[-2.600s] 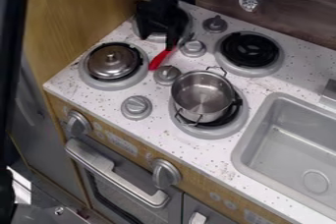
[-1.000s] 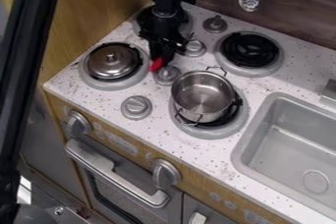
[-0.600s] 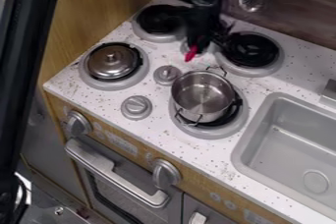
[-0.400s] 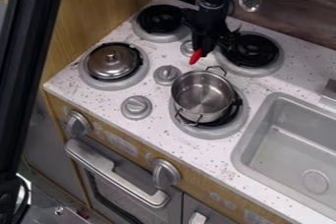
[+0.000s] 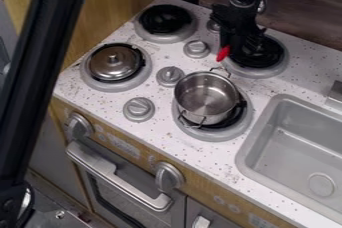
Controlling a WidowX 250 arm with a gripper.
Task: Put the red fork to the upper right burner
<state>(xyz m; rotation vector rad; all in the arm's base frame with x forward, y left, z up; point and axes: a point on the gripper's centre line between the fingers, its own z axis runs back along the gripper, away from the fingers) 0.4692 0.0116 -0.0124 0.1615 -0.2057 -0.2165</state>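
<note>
The black hand (image 5: 235,45) hangs over the near-left part of the upper right burner (image 5: 281,66), holding the red fork (image 5: 223,53), whose end points down and left. Just below the hand in view, a steel pot (image 5: 204,98) sits on another burner (image 5: 215,135). Left of the hand lie a knob (image 5: 196,48), then a black-topped burner (image 5: 164,20); farther left and lower, a lidded pan (image 5: 115,63). The sink (image 5: 244,154) is below and right of the hand, set into the speckled countertop (image 5: 207,158).

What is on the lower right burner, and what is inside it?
A metal pot sits on the lower right burner; its visible interior looks empty. The near wall hides part of the inside.
</note>
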